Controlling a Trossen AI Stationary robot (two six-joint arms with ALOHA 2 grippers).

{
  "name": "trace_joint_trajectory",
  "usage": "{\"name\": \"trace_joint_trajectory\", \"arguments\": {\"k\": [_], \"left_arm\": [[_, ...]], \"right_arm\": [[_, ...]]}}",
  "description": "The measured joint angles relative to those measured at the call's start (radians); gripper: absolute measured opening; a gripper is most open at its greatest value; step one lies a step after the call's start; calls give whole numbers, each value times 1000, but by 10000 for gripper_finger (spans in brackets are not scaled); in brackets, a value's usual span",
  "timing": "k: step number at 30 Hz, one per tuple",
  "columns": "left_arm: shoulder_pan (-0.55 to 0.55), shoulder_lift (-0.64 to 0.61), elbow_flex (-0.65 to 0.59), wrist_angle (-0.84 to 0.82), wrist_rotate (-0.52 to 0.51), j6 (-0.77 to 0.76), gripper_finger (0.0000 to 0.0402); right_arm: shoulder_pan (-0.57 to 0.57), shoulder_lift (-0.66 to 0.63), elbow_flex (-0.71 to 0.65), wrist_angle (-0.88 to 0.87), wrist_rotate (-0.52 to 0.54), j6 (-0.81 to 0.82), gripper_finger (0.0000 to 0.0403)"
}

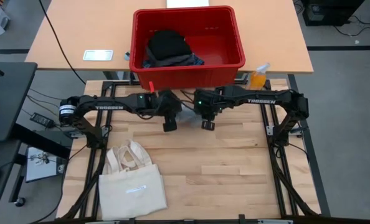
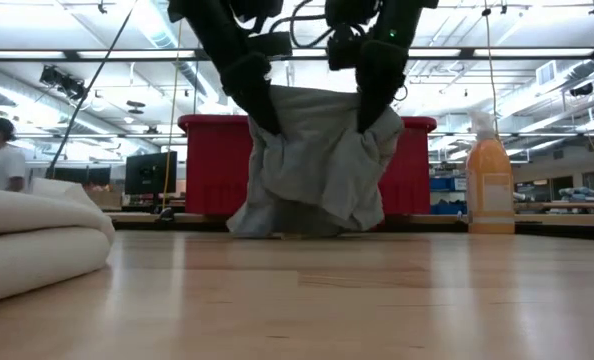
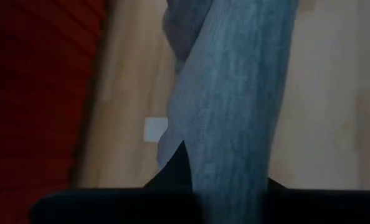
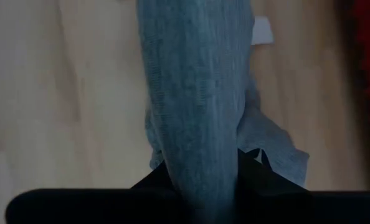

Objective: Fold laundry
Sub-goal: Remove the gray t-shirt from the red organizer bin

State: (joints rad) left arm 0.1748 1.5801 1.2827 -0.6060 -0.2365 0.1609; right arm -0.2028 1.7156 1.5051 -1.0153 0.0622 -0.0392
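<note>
A light grey garment (image 2: 312,160) of the laundry hangs bunched between my two grippers, over the far middle of the table, in front of the red bin (image 1: 235,59). Its lower end (image 2: 277,226) reaches down to the table top. My left gripper (image 2: 262,115) is shut on its upper left part, and my right gripper (image 2: 377,110) is part open around its upper right part. In the wrist views the grey cloth (image 3: 235,93) (image 4: 197,93) runs away from each pair of fingers. More dark laundry (image 1: 168,45) lies in the bin. My left gripper pinches a gathered bunch of the garment's upper edge (image 3: 225,177) between its two fingers, slanting down from above. How many layers it has cannot be told. The cloth hangs below the fingers with its lower end on the table. My right gripper has a bunched part of the garment's upper edge (image 4: 200,171) between its two fingers, pointing steeply down. The cloth hangs below it in slack folds. A loose flap (image 4: 278,149) spreads out beside it.
A cream tote bag (image 1: 132,186) lies at the table's near left and shows in the low view's left foreground (image 2: 27,240). An orange bottle (image 1: 258,76) stands at the far right beside the bin. Bare wood lies across the table's middle and right (image 1: 235,174).
</note>
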Motion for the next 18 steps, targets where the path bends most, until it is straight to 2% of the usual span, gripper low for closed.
{"name": "trace_joint_trajectory", "arguments": {"k": [6, 13, 15, 18], "left_arm": [[-65, 18, 0, -12, 29, -99, 40], [-120, 36, 1, -66, 29, -141, 45], [-133, 39, 1, -72, 29, -178, 48], [-161, 39, 1, -84, 29, -223, 69]], "right_arm": [[46, 0, -37, -14, -26, 36, 87], [88, 0, -37, 11, 64, 5, 89], [92, 0, -37, 14, 72, -24, 97], [91, 0, -37, 29, 29, -49, 122]]}}
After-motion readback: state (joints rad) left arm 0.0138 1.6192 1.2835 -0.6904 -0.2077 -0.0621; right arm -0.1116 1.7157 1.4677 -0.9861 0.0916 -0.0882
